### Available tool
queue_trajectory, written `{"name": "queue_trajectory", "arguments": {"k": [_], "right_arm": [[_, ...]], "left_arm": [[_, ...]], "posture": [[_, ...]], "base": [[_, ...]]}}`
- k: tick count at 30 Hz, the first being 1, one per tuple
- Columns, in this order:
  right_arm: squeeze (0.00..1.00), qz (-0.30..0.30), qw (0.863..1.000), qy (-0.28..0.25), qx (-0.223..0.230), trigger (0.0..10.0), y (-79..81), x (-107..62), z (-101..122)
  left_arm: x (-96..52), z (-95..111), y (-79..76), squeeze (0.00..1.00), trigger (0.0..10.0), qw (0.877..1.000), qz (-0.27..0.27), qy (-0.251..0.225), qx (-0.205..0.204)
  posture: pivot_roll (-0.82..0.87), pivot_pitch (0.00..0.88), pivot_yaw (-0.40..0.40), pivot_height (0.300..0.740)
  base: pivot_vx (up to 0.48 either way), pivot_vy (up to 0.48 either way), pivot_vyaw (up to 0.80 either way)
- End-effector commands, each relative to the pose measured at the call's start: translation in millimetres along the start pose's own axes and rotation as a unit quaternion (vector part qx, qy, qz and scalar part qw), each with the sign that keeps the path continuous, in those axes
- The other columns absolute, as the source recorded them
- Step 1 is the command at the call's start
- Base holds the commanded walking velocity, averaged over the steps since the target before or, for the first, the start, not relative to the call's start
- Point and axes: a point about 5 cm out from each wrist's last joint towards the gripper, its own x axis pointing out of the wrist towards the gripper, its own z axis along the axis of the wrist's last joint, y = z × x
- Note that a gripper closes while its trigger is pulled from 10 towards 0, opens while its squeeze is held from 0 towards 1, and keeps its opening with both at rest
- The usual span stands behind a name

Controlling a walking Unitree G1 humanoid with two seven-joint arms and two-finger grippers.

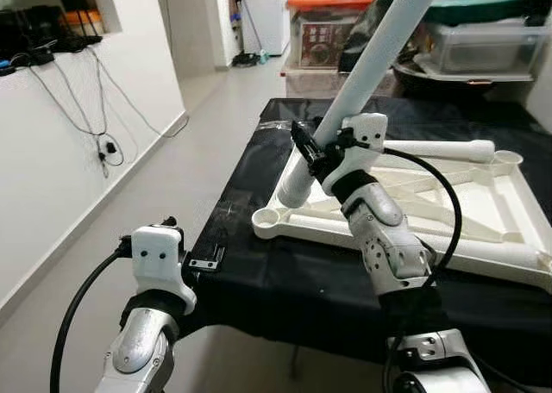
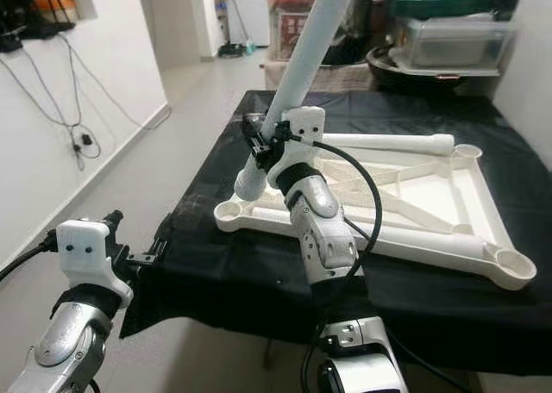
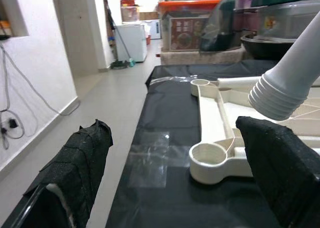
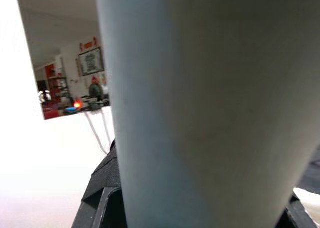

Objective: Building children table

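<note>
A white table leg [image 1: 379, 53] is grasped by the right hand [image 1: 312, 148], tilted above the tabletop's corner socket [image 1: 269, 221]; cross-threading is risked. The left hand [image 3: 165, 188] is released.

- Even, bright indoor light; the white wall [image 1: 60, 177] beside the black-covered bench [image 1: 285, 272] is lit flat, without hard shadows.
- Soft glare sheens the black cover [image 3: 150, 158] near the frame's corner socket [image 3: 212, 160].
- In the right wrist view the white leg [image 4: 200, 108] sits very close and blurred, and the wall beside it is blown out white.
- The left gripper's fingers [image 3: 75, 178] are soft-focused.
</note>
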Motion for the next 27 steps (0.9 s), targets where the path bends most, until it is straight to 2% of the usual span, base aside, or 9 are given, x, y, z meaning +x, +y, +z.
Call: {"name": "queue_trajectory", "arguments": {"k": [1, 17, 25, 27], "right_arm": [[0.00, 0.003, 1.000, -0.003, -0.002, 10.0, 3.0, 1.2, -0.4], [0.00, 0.001, 1.000, -0.008, -0.009, 10.0, 3.3, 1.2, -2.8], [0.00, 0.016, 1.000, -0.014, -0.002, 10.0, 4.2, 7.4, 1.9], [0.00, 0.058, 0.998, -0.003, 0.019, 10.0, 7.2, 14.4, 3.8]], "left_arm": [[0.4, -1.9, 1.5, 0.00, 10.0, 1.000, 0.003, 0.003, 0.002], [0.3, -4.6, -3.8, 0.00, 10.0, 1.000, 0.000, 0.005, -0.004], [0.8, -4.9, -1.9, 0.00, 10.0, 1.000, 0.010, 0.005, -0.004], [-0.8, -6.3, -1.9, 0.00, 10.0, 1.000, 0.010, 0.008, -0.005]], "posture": [[0.01, 0.009, 0.013, 0.740], [0.01, 0.019, 0.011, 0.740], [0.01, 0.025, 0.011, 0.740], [0.01, 0.026, 0.009, 0.740]], "base": [[0.334, 0.000, 0.00], [0.333, 0.000, 0.00], [0.000, 0.000, 0.00], [0.000, 0.000, 0.00]]}}
